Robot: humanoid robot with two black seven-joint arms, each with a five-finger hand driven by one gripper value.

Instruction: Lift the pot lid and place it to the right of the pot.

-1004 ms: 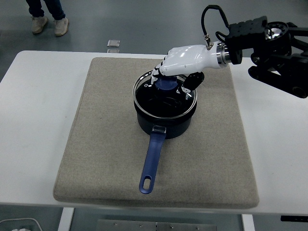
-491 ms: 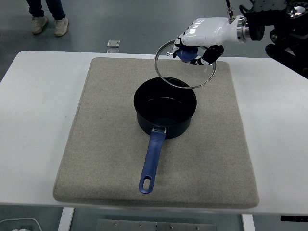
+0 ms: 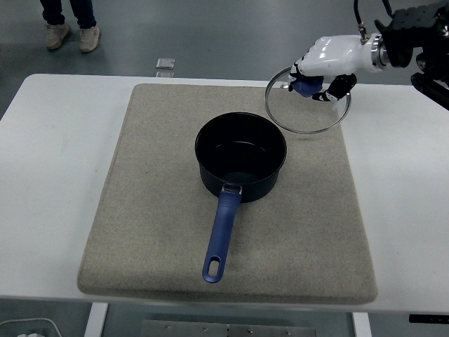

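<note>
While airborne, lid (image 3: 307, 105) hangs from fingers (image 3: 306, 76).

one cam only: head view, high on robot side, looks fwd/down over table (image 3: 56, 175).

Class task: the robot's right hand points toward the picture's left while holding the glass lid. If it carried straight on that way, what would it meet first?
Probably nothing: the white right hand, gripping the round glass pot lid, seems to pass above and behind the dark blue pot, though depth is uncertain.
</note>
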